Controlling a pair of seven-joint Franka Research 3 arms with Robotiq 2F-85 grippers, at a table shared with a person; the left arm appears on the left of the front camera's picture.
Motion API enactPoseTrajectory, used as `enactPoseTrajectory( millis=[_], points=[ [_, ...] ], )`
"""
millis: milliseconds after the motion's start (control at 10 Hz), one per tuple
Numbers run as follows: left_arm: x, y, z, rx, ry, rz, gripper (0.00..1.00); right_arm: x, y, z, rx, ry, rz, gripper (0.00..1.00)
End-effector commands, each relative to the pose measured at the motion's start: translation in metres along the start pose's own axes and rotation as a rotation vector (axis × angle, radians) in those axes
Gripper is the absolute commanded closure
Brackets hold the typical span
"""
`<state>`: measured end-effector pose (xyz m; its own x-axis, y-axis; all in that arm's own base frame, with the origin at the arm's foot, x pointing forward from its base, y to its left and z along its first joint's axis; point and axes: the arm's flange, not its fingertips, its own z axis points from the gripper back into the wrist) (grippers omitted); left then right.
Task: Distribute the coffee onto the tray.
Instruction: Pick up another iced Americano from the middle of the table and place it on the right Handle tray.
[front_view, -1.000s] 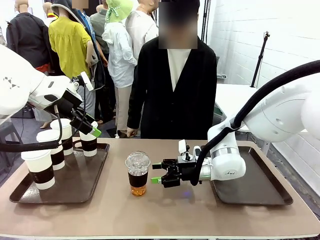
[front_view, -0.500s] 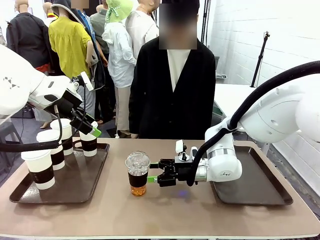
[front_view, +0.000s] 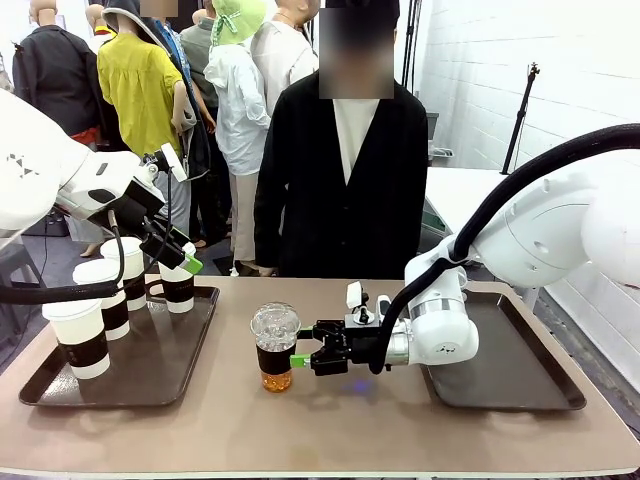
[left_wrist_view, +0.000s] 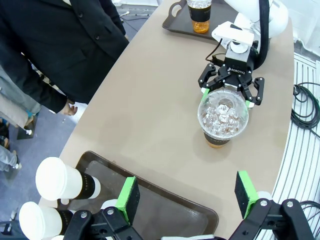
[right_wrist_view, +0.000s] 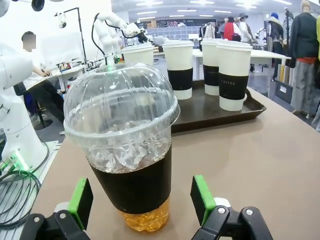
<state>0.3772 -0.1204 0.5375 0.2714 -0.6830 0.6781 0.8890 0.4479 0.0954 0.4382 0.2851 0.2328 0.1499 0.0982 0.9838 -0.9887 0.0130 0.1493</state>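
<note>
Right gripper (front_view: 303, 353) jaws wide open, holding nothing, green pads (right_wrist_view: 202, 198) flanking iced cup (front_view: 275, 347), not touching. Cup upright on table (front_view: 330, 430) between trays, dome up. "ROBOTIQ" on gripper body in left wrist view; "COFFEE" on paper cup (right_wrist_view: 233, 75) sleeve. Left gripper (left_wrist_view: 187, 194) open, empty, above left tray (front_view: 150, 375).

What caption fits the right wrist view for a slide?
Open right gripper flanks an iced coffee cup; four paper cups wait on a tray.
</note>
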Motion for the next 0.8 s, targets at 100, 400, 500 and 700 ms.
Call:
enactPoseTrajectory(
  millis=[100, 400, 500, 700],
  points=[
    [-0.002, 0.002, 0.001, -0.007, 0.0, -0.005, 0.0, -0.005, -0.006, -0.013, 0.001, 0.018, 0.01, 0.0],
    [-0.002, 0.002, 0.001, -0.007, 0.0, -0.005, 0.0, -0.007, -0.009, -0.023, 0.023, 0.025, 0.005, 0.0],
    [-0.002, 0.002, 0.001, -0.007, 0.0, -0.005, 0.0, -0.008, -0.01, -0.028, 0.039, 0.036, 0.003, 0.0],
    [-0.002, 0.002, 0.001, -0.007, 0.0, -0.005, 0.0, -0.009, -0.013, -0.036, 0.062, 0.047, -0.001, 0.0]
  ],
)
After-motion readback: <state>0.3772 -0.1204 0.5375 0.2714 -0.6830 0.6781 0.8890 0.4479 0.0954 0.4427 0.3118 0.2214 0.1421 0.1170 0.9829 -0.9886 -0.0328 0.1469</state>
